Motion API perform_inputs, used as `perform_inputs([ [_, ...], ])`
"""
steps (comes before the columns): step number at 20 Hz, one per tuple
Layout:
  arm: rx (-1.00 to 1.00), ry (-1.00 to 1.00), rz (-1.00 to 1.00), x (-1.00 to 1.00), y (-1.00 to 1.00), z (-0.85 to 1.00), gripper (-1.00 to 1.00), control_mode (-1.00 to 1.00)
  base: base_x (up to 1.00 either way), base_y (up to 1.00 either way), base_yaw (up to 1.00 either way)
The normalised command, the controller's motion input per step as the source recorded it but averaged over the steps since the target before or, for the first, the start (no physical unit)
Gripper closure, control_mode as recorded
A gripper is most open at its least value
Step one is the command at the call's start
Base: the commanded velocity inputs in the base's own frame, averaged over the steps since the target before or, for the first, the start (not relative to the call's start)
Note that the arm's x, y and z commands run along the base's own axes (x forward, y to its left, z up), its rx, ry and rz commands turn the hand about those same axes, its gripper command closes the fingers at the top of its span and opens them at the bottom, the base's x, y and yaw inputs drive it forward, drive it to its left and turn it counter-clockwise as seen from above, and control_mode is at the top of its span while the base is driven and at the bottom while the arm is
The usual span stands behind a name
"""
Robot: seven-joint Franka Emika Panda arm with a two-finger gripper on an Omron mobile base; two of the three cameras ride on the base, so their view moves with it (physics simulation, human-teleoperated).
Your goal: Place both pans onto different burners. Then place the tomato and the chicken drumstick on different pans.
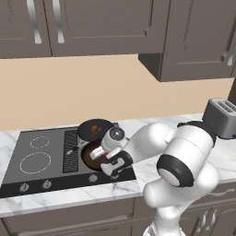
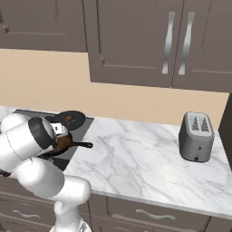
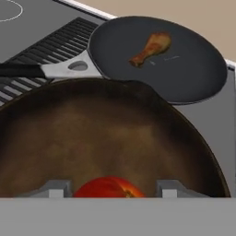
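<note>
The glossy brown pan (image 3: 106, 133) sits on the cooktop's front right, to the right of the grille, and also shows as the brown pan (image 1: 90, 159) in the left base view. Just inside its near rim, my gripper (image 3: 110, 191) is shut on the red tomato (image 3: 108, 186), whose lower half is hidden. Behind it stands the flat black skillet (image 3: 184, 69) with the chicken drumstick (image 3: 151, 47) lying on it. In the left base view my gripper (image 1: 99, 154) hangs over the brown pan, with the skillet (image 1: 103, 125) at the back right.
The skillet's silver-and-black handle (image 3: 55, 69) lies across the central grille (image 3: 50, 46). Two white burner circles (image 1: 35, 162) mark the cooktop's left half. Knobs (image 1: 24, 187) line the front edge. A grey toaster (image 2: 195, 136) stands on the marble counter (image 2: 136, 154) far right.
</note>
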Motion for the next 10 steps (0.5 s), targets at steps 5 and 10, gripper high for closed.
perform_inputs([
  [5, -0.04, 0.01, -0.01, 0.22, 0.11, -0.24, 1.00, -1.00, 0.00, 0.00, 0.00],
  [10, -0.04, 0.01, -0.01, 0.16, 0.12, -0.31, 1.00, -1.00, 0.00, 0.00, 0.00],
])
